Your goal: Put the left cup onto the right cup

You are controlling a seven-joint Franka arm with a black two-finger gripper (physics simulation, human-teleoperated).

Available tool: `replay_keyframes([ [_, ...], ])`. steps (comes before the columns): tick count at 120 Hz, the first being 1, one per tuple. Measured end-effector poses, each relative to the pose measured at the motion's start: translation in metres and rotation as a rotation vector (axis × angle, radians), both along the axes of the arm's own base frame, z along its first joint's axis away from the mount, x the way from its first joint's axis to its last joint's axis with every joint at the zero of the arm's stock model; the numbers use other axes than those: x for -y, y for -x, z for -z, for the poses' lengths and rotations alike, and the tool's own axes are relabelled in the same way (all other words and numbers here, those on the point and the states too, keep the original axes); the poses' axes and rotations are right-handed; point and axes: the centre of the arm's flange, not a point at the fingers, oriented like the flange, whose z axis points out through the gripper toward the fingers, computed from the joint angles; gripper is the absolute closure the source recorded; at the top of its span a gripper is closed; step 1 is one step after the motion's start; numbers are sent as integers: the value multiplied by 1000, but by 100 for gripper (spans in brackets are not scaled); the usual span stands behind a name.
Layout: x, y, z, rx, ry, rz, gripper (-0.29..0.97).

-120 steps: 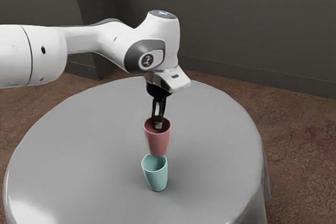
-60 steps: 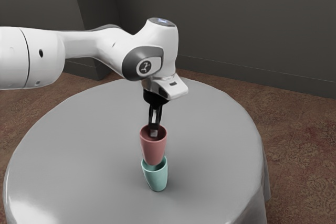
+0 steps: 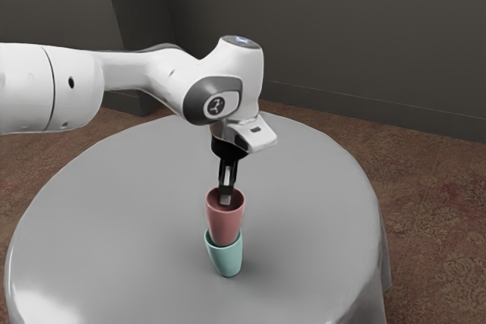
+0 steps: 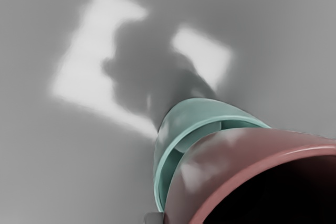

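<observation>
A pink cup [image 3: 224, 218] sits nested in a teal cup [image 3: 225, 256] near the front of the round grey table [image 3: 114, 210]. My gripper [image 3: 226, 194] reaches down from above, shut on the pink cup's rim, one finger inside the cup and one outside. In the wrist view the pink cup [image 4: 236, 177] looms large just under my hand, its lower part inside the teal cup [image 4: 199, 124]. The teal cup stands upright on the table.
The grey table's edge [image 3: 376, 210] drops off to a brown carpet floor [image 3: 440, 210]. Dark walls stand behind. In the wrist view my hand's shadow [image 4: 152, 72] falls on the tabletop beyond the cups.
My gripper has lowered the pink cup from just above the teal cup down into it, so the pink cup now sits deeper inside.
</observation>
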Motion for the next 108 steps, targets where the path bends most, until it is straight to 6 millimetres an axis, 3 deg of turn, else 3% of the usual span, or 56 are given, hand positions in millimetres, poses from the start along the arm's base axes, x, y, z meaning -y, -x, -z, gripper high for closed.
replay_keyframes([
  [8,0,0,1,0,0,-2,76],
  [30,0,0,0,0,4,-7,37],
  [48,1,0,-1,1,6,-9,18],
  [72,0,1,-6,8,9,-11,7],
  [108,-3,2,-24,35,22,-17,2],
])
